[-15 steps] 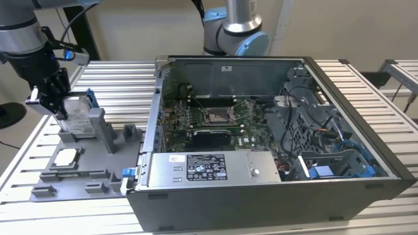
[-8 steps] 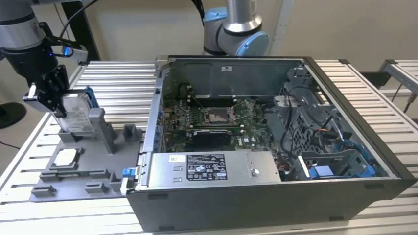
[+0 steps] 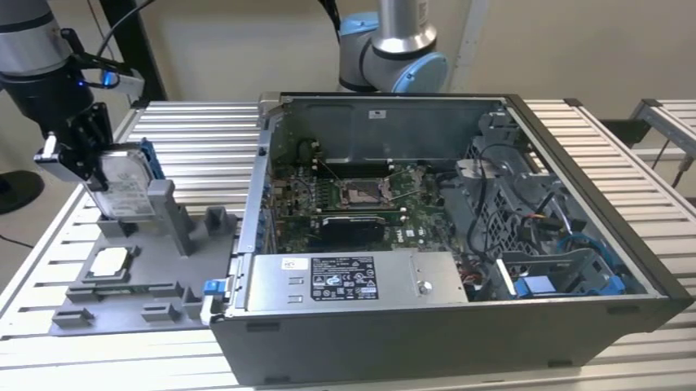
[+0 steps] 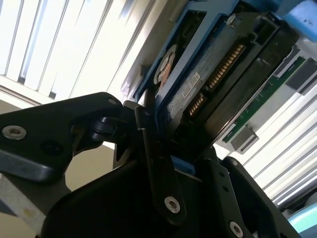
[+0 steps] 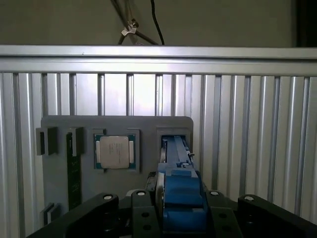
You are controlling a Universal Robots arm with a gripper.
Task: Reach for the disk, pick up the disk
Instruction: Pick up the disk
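Observation:
The disk (image 3: pixel 129 191), silver-grey with a white label and blue rails, stands on edge at the back of the grey fixture (image 3: pixel 152 273), at the exterior view's left. My gripper (image 3: pixel 96 173) comes down on it from above and is shut on the disk's upper part. I cannot tell whether its lower edge still rests in the fixture's upright holder. In the second wrist view the disk (image 4: pixel 218 74) shows its connector edge between my black fingers (image 4: pixel 156 168). The first wrist view looks down along the disk's blue rail (image 5: pixel 177 148), with my gripper (image 5: pixel 181 215) around it.
A small square silver chip (image 3: pixel 110 262) lies in a fixture pocket, also seen as the chip (image 5: pixel 115 151) in the first wrist view. An open computer case (image 3: pixel 457 330) stands just to the exterior view's right of the fixture. Another arm's base (image 3: pixel 392 49) rises behind it. The slatted aluminium table (image 3: pixel 185 130) surrounds everything.

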